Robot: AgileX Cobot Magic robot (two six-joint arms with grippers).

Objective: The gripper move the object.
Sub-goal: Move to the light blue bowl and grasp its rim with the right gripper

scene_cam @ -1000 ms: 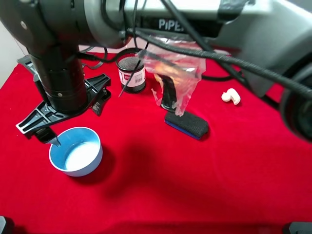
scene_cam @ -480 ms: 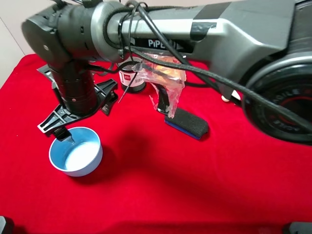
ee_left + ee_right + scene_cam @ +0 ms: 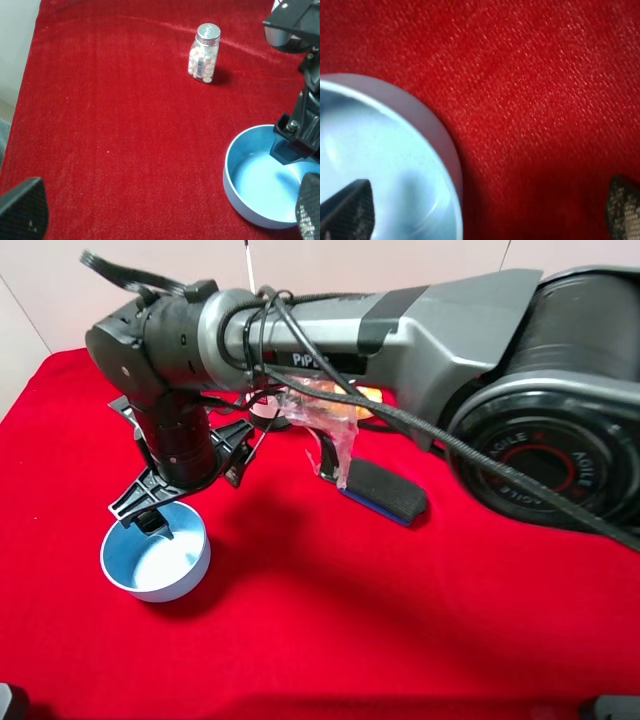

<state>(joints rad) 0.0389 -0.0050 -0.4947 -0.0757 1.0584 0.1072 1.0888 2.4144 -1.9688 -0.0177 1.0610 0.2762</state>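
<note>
The light-blue bowl (image 3: 155, 560) stands on the red cloth at the front left. My right gripper (image 3: 196, 501) reaches across from the right and hangs over the bowl's far rim. It is open. One finger (image 3: 155, 524) dips inside the bowl and the other is outside it. The right wrist view shows the bowl's rim (image 3: 440, 145) between the right gripper's (image 3: 487, 210) two fingertips. The left wrist view shows the bowl (image 3: 260, 185) with that finger (image 3: 290, 145) in it. My left gripper (image 3: 165, 210) is open and empty, raised well above the table.
A black pad with a blue underside (image 3: 383, 492) lies at the middle. A crumpled clear plastic bag (image 3: 322, 418) hangs just behind it. A pill bottle (image 3: 204, 53) stands further back on the cloth. The right arm (image 3: 420, 330) spans the back of the table.
My right gripper has moved right and down, from beside the bowl to over its far rim, with one finger now inside. The bowl has not moved.
</note>
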